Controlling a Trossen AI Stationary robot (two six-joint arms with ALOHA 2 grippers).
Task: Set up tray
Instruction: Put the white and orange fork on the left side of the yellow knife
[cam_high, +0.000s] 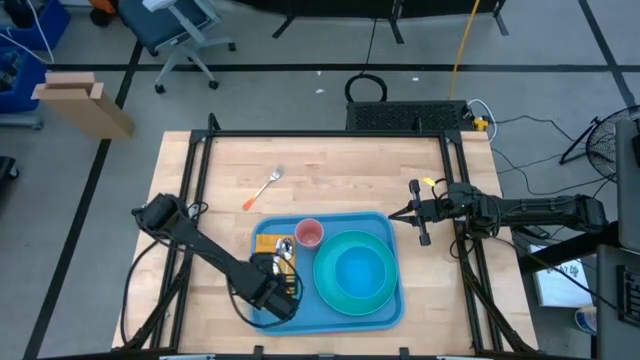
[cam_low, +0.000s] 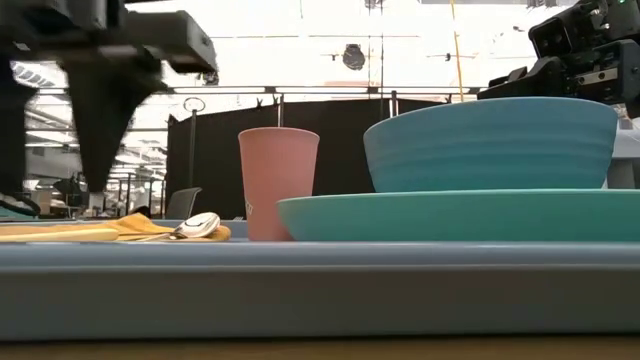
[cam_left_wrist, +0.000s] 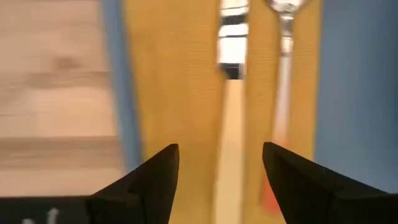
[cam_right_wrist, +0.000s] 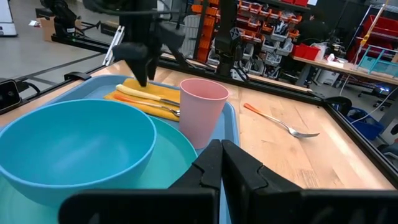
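Over tray (cam_high: 385, 312) left edge: left pincer (cam_high: 284, 290) parted above napkin (cam_high: 266, 243); right pincer (cam_high: 421, 215) closed, off-tray.

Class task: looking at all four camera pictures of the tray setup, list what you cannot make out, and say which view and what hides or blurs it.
- Low view: fork on the bare table, hidden behind the tray rim.
- Left wrist view: utensils on the napkin blurred; handles run between the left claw fingers.
- High view: utensils beside the cup partly covered by the left arm.

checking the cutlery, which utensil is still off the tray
The fork with the orange handle: it lies alone on the bare wooden table, beyond the light-blue plastic tray. The other utensils rest on the yellow-orange napkin inside the tray.
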